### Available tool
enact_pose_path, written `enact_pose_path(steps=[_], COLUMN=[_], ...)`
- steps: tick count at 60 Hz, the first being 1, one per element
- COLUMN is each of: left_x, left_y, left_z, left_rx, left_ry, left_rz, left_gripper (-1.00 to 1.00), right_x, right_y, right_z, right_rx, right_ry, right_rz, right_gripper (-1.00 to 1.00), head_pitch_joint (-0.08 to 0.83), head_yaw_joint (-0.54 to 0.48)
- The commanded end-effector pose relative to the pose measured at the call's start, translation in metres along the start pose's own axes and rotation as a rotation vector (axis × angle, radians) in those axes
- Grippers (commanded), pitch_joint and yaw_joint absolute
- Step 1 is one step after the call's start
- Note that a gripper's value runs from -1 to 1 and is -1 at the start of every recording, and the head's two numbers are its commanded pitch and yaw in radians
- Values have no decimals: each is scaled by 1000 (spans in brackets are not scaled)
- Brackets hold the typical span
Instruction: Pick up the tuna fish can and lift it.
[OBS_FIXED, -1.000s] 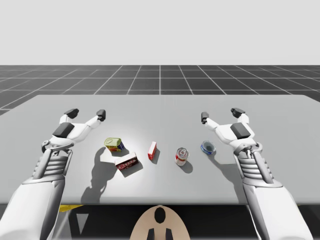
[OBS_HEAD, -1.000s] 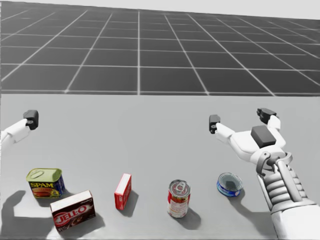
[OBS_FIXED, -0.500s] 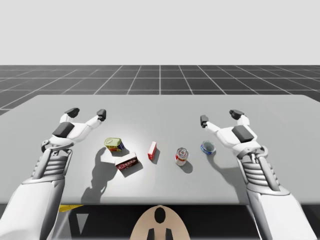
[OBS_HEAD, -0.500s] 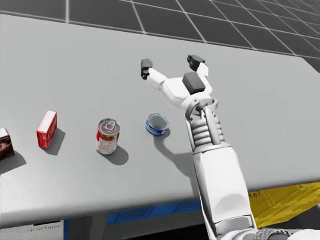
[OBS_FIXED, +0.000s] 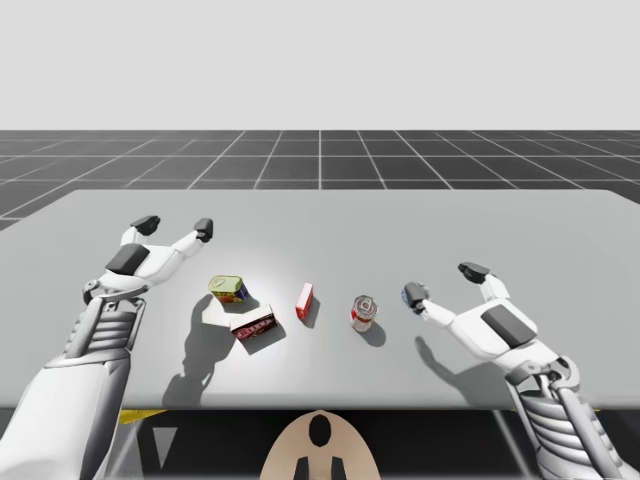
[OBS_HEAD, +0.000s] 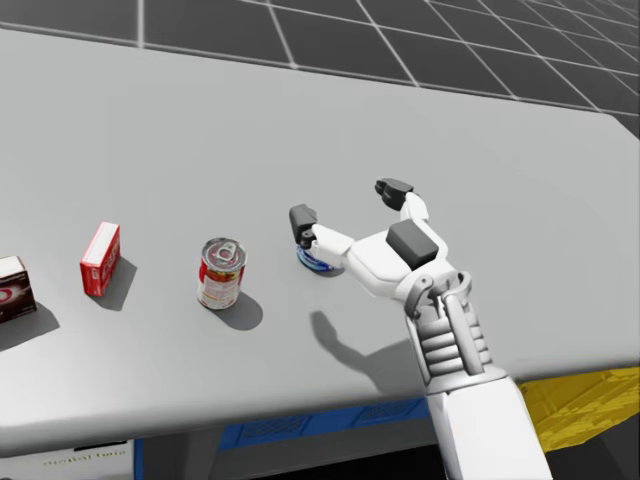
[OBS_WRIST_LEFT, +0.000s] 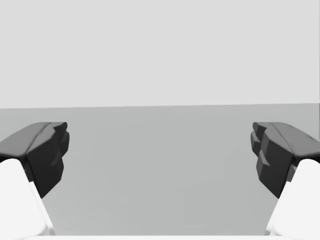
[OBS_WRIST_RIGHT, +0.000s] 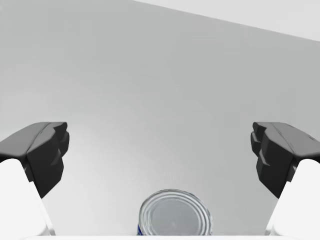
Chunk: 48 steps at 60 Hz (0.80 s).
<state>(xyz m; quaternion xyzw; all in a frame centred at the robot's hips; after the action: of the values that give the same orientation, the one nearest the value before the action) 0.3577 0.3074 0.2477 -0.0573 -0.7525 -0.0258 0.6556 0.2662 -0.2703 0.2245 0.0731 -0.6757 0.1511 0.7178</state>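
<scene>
blue-walled low round metal can (OBS_WRIST_RIGHT: 172, 214) is found under the wide-open right gripper (OBS_WRIST_RIGHT: 160, 150); descent is to be centred before closure.

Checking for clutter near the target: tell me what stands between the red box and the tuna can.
The red can stands upright between the red box and the tuna can, apart from both, as the head view shows.
</scene>
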Motion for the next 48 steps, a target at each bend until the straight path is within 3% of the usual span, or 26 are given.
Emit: enact_pose_path(steps=[1, 19, 25, 41, 48], left_x=[0, -1, -2, -1, -1], left_y=[-1, -2, -2, -3, -3], left_z=[0, 0, 0, 1, 2], left_rx=[0, 1, 0, 1, 1], left_ry=[2, 4, 6, 4, 4], left_rz=[1, 0, -1, 1, 1], left_gripper=[-1000, -1000, -1000, -1000, -1000], right_x=[-27, -73, -79, -89, -91], right_y=[4, -5, -8, -9, -11], right_z=[9, -13, -25, -53, -58], right_rx=[21, -14, -13, -5, 11], right_ry=[40, 123, 143, 182, 220], right_rz=[-2, -50, -70, -56, -83], right_gripper=[-1000, -1000, -1000, -1000, -1000], head_pitch_joint=[663, 669, 672, 676, 677], head_yaw_joint=[-372, -370, -369, -363, -361])
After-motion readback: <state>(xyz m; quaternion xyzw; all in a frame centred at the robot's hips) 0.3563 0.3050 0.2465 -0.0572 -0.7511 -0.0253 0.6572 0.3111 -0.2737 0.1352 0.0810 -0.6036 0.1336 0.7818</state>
